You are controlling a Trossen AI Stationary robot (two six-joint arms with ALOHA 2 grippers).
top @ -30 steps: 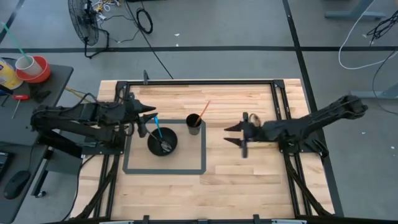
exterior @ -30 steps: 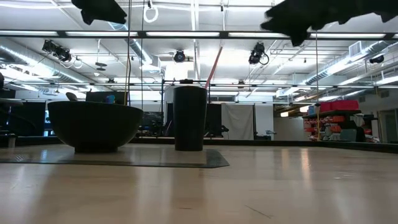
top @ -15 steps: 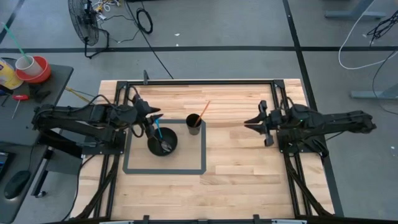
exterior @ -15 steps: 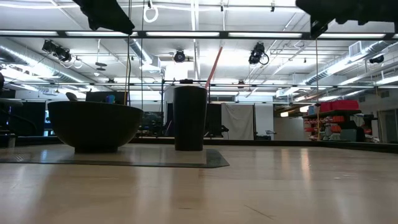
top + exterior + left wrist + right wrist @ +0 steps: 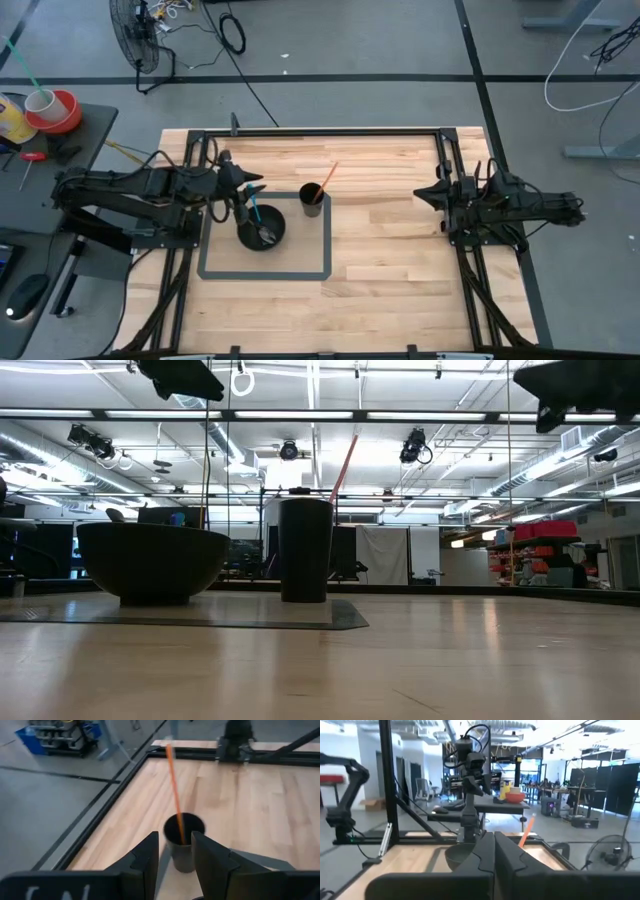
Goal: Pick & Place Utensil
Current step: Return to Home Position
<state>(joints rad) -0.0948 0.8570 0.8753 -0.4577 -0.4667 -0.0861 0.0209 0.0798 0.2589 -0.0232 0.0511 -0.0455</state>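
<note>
Pale wooden table (image 5: 400, 260) carries a grey-edged mat (image 5: 265, 273) left of centre. On the mat's middle part you have the black bowl (image 5: 261, 228) holding the blue fork (image 5: 251, 204), whose handle leans far and slightly left over the rim. Just beyond, at the mat's far right corner, the black cup (image 5: 312, 200) stands upright with the orange straw (image 5: 329, 175) in it, its long axis slanting from the cup up toward the far right. Your left gripper (image 5: 257, 183) hovers at the bowl's far-left rim, fingers parted and empty, arm reaching in from the left edge. Your right gripper (image 5: 420, 195), fingers pressed together on nothing, was mid-table near the cup a second ago; it has now pulled back to the right edge, arm folded over its base.
</note>
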